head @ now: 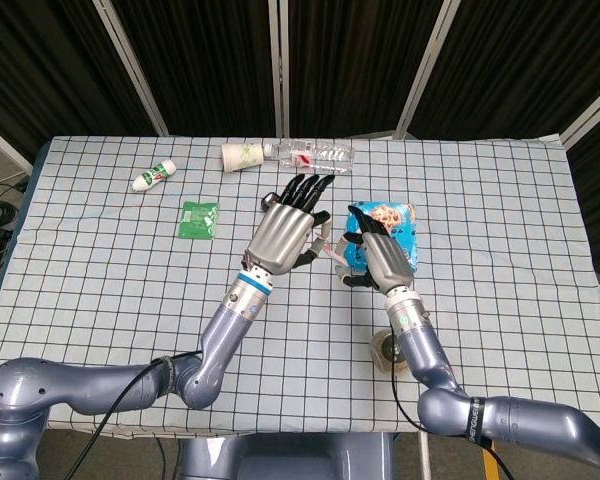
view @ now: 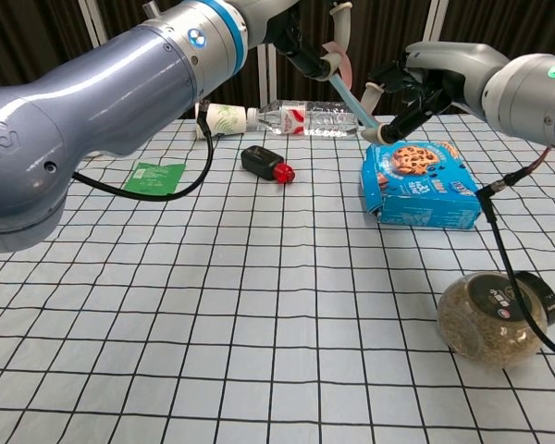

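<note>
In the head view the left hand [head: 284, 232] and right hand [head: 380, 258] are raised close together over the table [head: 500, 330], backs to the camera, with a slim pink-and-blue strip [head: 330, 250] showing only as a sliver between them. Their palms are hidden here, so neither grip can be read. The cookie box [head: 401, 215] lies just beyond the right hand, and a grain jar [head: 384, 353] is largely covered by that hand's forearm. A water bottle [head: 312, 153] and a paper cup [head: 242, 156] lie well beyond the left hand, while a green packet [head: 199, 219] and a small white bottle [head: 153, 175] lie off to its outer side. In the chest view the strip [view: 350, 83] hangs slanted in the air between the 2 hands. The left hand [view: 307, 51] grips its pink upper part. The right hand [view: 402, 92] has its fingers curled about the blue lower end, just above the cookie box [view: 416, 190], but I cannot tell whether they truly clamp it. The step looks like a hand-to-hand pass of the strip. The next move would call for a sure pinch by the right hand before the left lets go. The strip's top is at the left hand's fingers, and what it is stays unclear. A black item with a red tip [view: 264, 163], below the left hand, is mostly hidden in the head view. The grain jar [view: 490, 319] stands near the camera.
</note>
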`<state>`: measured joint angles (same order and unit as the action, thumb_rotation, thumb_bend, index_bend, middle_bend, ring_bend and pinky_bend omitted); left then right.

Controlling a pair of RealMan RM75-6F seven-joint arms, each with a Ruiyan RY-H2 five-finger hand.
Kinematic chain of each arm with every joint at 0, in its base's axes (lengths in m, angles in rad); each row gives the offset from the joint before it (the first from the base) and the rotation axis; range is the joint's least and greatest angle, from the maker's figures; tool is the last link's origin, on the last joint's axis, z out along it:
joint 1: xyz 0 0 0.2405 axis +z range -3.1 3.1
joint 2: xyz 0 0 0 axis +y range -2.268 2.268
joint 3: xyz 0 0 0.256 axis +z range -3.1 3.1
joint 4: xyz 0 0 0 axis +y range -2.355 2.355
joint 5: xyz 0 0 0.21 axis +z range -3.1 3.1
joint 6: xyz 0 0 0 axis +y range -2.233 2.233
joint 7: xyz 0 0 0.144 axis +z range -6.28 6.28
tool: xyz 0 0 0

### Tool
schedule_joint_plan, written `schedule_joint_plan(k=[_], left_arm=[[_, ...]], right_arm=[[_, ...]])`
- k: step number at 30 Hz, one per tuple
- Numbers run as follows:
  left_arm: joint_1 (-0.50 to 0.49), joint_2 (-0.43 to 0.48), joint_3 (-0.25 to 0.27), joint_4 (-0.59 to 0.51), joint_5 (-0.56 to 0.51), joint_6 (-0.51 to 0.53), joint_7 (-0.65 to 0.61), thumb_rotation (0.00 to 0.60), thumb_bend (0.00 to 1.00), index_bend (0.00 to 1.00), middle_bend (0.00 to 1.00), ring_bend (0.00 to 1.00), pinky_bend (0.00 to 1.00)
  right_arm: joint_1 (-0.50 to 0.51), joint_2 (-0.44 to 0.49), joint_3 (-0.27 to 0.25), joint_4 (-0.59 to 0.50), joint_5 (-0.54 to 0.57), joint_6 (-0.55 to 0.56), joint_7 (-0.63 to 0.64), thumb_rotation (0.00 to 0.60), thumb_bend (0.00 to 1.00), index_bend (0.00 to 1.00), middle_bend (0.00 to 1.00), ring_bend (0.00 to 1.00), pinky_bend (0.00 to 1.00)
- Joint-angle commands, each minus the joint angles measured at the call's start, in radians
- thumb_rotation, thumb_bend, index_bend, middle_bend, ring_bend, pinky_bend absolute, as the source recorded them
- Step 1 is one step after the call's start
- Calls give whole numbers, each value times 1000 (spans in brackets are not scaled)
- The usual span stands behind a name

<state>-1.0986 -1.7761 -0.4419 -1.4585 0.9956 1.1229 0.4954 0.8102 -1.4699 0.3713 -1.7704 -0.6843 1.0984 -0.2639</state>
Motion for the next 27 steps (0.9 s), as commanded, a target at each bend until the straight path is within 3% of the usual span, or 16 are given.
schedule_joint_plan(k=[1,17,27], left_arm=[[-1,2,2,-1,-1,1,3,600,527,847,0,0,0],[-6,7,9,-17,-6,10,10,600,527,849,0,0,0],[-6,4,16,-13,-10,15,17,600,527,850,0,0,0]], right_arm=[[1,5,1,-3,-1,0,-3,600,266,521,0,0,0],[-1,21,-1,-15,-10,9,-9,600,271,521,0,0,0],[-3,33,-11,-32,-25,1,-10,600,384,570,0,0,0]])
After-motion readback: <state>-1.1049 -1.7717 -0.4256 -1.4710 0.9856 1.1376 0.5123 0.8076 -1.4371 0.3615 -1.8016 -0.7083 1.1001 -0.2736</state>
